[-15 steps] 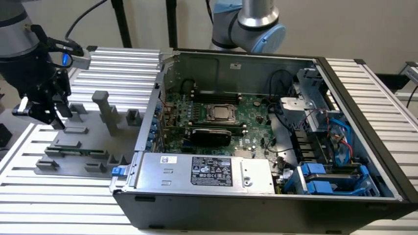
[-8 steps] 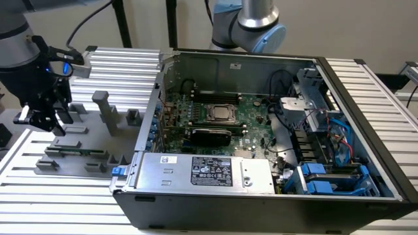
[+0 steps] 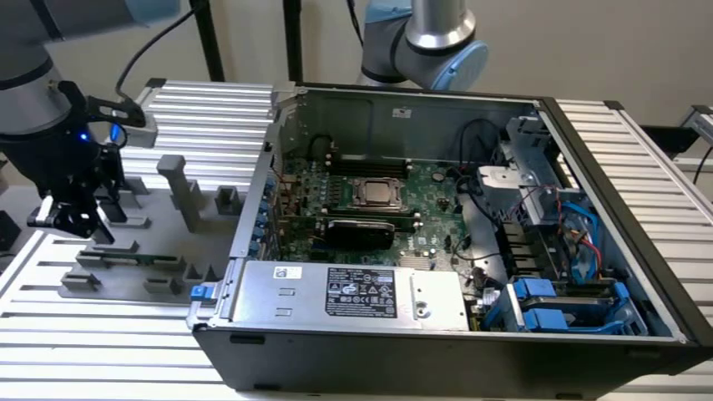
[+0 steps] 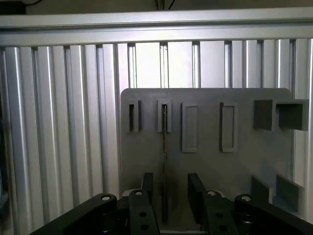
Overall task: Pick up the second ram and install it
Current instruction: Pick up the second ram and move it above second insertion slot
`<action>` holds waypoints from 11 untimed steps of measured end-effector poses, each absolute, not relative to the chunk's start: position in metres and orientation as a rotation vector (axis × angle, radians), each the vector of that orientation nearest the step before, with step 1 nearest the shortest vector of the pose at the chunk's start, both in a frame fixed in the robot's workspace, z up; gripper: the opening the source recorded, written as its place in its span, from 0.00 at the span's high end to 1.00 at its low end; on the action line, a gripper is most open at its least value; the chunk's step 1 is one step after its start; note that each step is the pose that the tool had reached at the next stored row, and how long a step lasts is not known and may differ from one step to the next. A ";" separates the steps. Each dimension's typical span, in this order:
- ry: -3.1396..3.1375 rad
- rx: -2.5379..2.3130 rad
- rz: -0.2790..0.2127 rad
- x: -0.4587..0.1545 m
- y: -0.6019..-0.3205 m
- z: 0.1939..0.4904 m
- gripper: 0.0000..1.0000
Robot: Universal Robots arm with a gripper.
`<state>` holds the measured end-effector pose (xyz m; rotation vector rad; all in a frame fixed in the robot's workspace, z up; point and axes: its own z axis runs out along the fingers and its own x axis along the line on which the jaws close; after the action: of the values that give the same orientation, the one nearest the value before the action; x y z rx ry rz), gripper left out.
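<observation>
The second ram (image 3: 147,257) is a slim green stick standing on edge in a slot of the grey fixture plate (image 3: 167,225), at the exterior view's left of the computer case. In the wrist view the ram (image 4: 164,147) shows edge-on as a thin dark line running down the plate. My gripper (image 3: 73,224) hangs just above the plate near the stick's far end. The gripper (image 4: 171,188) is open, and its black fingers (image 4: 146,183) stand on either side of the ram's line without touching it.
The open computer case (image 3: 446,209) holds the motherboard with its CPU socket (image 3: 379,192), a black-topped card (image 3: 359,227) and a power supply (image 3: 356,292). Grey fixture blocks (image 3: 176,188) stand upright on the plate. Ribbed aluminium table (image 3: 100,334) lies all around. A second arm (image 3: 429,42) stands behind the case.
</observation>
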<state>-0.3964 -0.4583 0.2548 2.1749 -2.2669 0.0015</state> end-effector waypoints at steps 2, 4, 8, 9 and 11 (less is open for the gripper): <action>-2.268 2.175 0.001 -0.396 -0.458 0.251 0.58; -2.267 2.175 0.001 -0.396 -0.459 0.248 0.58; -2.267 2.175 0.001 -0.396 -0.459 0.240 0.58; -2.267 2.175 0.001 -0.396 -0.459 0.238 0.58; -2.267 2.175 0.001 -0.396 -0.459 0.235 0.58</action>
<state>-0.3964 -0.4594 0.2348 2.1754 -2.2674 0.0007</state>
